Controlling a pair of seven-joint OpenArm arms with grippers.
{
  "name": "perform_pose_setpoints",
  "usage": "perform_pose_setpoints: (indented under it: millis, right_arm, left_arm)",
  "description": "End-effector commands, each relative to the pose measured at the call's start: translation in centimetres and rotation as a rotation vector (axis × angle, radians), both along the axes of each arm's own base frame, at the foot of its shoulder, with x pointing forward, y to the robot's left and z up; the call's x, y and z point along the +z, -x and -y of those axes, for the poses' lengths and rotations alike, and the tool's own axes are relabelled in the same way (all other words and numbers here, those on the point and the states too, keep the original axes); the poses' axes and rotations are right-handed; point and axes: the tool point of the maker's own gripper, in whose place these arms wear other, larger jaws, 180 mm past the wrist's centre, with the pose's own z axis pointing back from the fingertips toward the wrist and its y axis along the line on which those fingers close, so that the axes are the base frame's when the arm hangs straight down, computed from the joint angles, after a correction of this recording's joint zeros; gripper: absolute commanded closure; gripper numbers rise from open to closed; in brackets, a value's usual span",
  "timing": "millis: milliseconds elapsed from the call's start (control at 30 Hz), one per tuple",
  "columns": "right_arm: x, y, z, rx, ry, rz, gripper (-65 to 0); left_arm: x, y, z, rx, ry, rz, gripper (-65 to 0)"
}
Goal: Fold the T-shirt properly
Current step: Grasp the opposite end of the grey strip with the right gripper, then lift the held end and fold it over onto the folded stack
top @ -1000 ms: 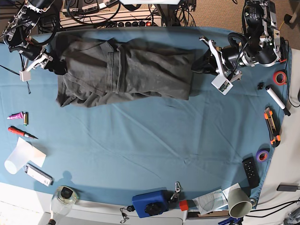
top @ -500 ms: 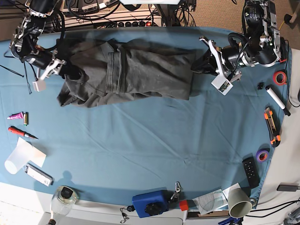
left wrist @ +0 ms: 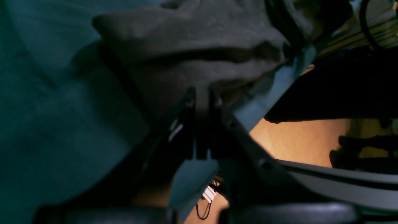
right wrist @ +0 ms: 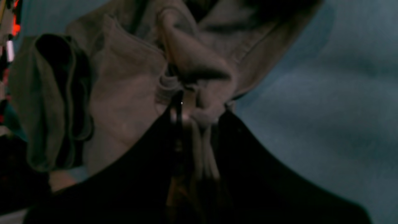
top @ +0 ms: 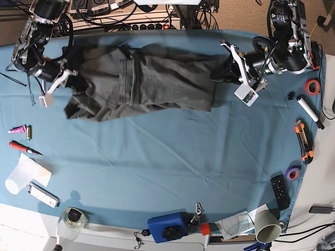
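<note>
The T-shirt (top: 141,81) is lying as a long rumpled band across the far side of the tablecloth (top: 167,157), not yet a neat fold. The left gripper (left wrist: 202,96) is hovering near the shirt's edge at one end, jaws shut and empty. The right gripper (right wrist: 196,109) is pinching a bunched fold at the other end. I judge most of the folding is still waiting.

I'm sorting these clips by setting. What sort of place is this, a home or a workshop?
Most likely a robotics lab or workshop bench. A blue tablecloth covers the table, cables and a power strip run along the back edge, and tools such as a red screwdriver and tape rolls lie around.
</note>
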Motion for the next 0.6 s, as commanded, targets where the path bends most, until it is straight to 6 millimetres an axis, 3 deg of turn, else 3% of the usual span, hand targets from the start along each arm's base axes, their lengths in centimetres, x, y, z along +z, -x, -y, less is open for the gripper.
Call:
perform_pose_setpoints:
  millis: [0,133,267,567]
  right_arm:
    - [0.0,-0.3,1.9,-0.025,0.076,-0.033,0.0]
    - [3.3,-4.2,4.6,-0.108,0.113,0.079,0.0]
    - [5.7,-6.5,7.2,-0.153,0.193,0.123,0.0]
    - [9.1,-7.2,11.4,-0.182,0.298,0.149,0.0]
  left_arm:
    - [1.0,-0.3,0.1,-0.004,0.021,0.035,0.0]
    - [1.0,-0.3,0.1,-0.004,0.021,0.035,0.0]
    - [1.0,-0.3,0.1,-0.004,0.021,0.036,0.0]
    - [1.0,-0.3,0.1,-0.004,0.020,0.035,0.0]
